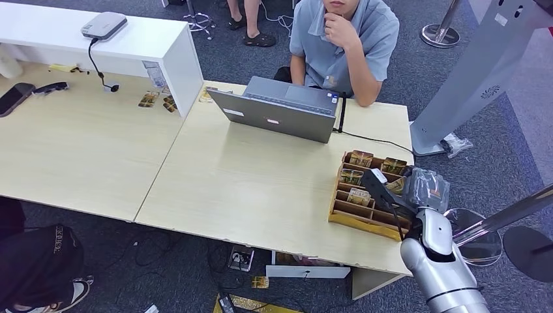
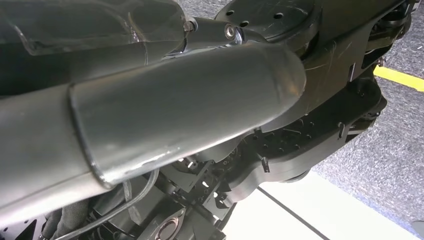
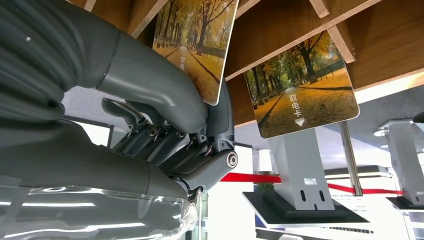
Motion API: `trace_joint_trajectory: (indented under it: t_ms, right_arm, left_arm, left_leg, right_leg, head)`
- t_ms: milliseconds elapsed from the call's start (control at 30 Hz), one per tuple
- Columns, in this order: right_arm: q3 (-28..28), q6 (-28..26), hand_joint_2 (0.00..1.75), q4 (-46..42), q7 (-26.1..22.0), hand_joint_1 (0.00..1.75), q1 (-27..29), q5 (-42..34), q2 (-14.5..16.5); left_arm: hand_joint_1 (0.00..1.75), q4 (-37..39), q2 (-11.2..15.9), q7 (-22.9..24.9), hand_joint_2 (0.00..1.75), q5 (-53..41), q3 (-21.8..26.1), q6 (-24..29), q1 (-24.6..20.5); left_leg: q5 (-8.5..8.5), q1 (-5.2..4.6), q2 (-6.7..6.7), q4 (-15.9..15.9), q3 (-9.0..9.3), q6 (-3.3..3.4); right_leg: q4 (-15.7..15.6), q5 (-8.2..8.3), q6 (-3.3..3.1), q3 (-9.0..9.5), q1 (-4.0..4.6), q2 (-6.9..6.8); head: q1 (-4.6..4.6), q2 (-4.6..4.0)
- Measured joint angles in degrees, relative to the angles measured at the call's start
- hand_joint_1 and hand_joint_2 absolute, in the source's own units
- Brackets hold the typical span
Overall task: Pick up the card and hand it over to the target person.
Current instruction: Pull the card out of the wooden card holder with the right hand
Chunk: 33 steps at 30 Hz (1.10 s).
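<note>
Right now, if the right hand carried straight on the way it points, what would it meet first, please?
Most likely the card at its fingers, standing in the wooden rack. The thumb already lies against it, though whether it is properly held is unclear.

Open laptop (image 1: 280, 107) on desk (image 1: 248, 189); perhaps a projector (image 1: 104, 25).

Laptop (image 1: 277, 107) blocks the table's far edge; open tabletop (image 1: 248, 189) before it.

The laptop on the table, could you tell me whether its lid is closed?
No, the laptop stands open on the table, its raised lid turned toward the seated person.
</note>
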Motion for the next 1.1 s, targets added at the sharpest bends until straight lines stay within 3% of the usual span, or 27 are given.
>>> trace_joint_trajectory:
  t_ms: [567, 733, 900, 1100]
  right_arm:
    - [-0.2, -0.1, 1.75, -18.2, 1.6, 1.75, -3.7, 5.6, -1.9]
    - [1.8, 2.6, 1.75, -24.5, 0.8, 1.75, -9.5, 7.9, -2.3]
    - [7.1, 6.6, 1.75, -23.3, -0.7, 1.72, -16.5, 9.3, -0.4]
    - [12.4, 7.0, 1.75, -15.9, -1.7, 1.75, -22.4, 10.3, 1.9]
  left_arm:
    - [0.00, 1.3, 0.9, -0.2, 0.00, 0.0, -2.0, -2.3, -1.0]
    - [0.00, 2.5, 1.7, -0.3, 0.00, 0.0, -3.7, -4.4, -1.9]
    - [0.00, 4.1, 2.3, -0.5, 0.00, 0.0, -5.4, -6.7, -2.8]
    - [0.00, 5.1, 3.3, -0.7, 0.00, 0.0, -7.5, -8.8, -3.8]
  left_leg:
    - [-0.04, -0.06, 0.13, 0.2, -0.21, 0.00]
    - [-0.05, -0.07, 0.12, 0.2, -0.18, 0.01]
    - [-0.04, -0.08, 0.29, 0.2, -0.20, 0.00]
    - [0.03, -0.06, 0.35, 0.0, -0.04, -0.01]
  right_leg:
    - [0.2, -0.02, 0.00, -0.27, -0.06, 0.11]
    - [0.2, -0.04, 0.01, -0.26, -0.07, 0.11]
    - [0.3, 0.01, -0.01, -0.33, -0.08, 0.29]
    - [0.1, 0.11, -0.02, -0.19, -0.06, 0.35]
  head:
    - [0.00, 0.00]
    - [0.00, 0.00]
    - [0.00, 0.00]
    - [0.00, 0.00]
